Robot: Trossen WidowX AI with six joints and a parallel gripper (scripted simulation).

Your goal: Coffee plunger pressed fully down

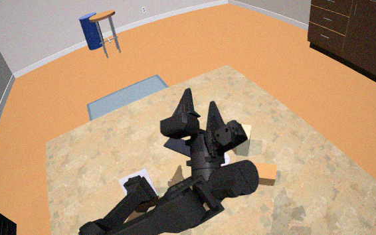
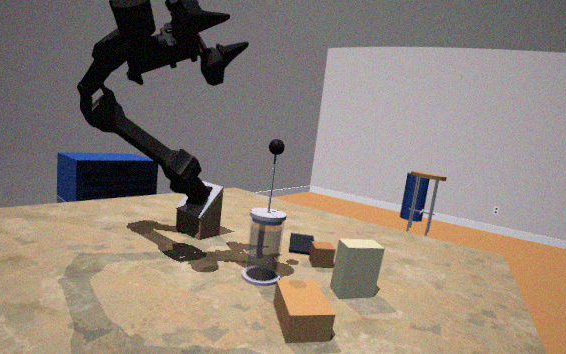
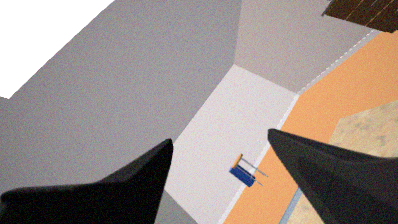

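High above the table, the black parallel-jaw gripper [image 2: 229, 34] stands spread wide with nothing between its pointed fingers [image 2: 232, 49], well apart from the clear glass coffee press [image 2: 265, 245]. That press stands upright on the mottled tan table top [image 2: 119, 300], its round white base down and its white lid up, in front of the arm's dark base block [image 2: 200, 212]. Its long axis is vertical: the thin grey plunger rod [image 2: 272, 182] rises straight from the lid and ends in a round black knob [image 2: 276, 146], so the plunger is still fully raised. Just beside the press lie a small dark blue flat block [image 2: 301, 243], a small brown cube [image 2: 322, 254], a pale green box [image 2: 357, 267] and an orange box [image 2: 304, 310]. Only the exterior view shows the press; from the top, the arm's bulk hides it, with the gripper [image 1: 200, 99] pointing toward the far edge of the table, past which a pale blue floor mat [image 1: 125, 96] lies. The wrist view shows neither press nor boxes: between its two dark fingers it looks out at the grey walls, the orange floor and a distant wooden-topped stool [image 3: 247, 167] beside a blue bin [image 3: 242, 176].
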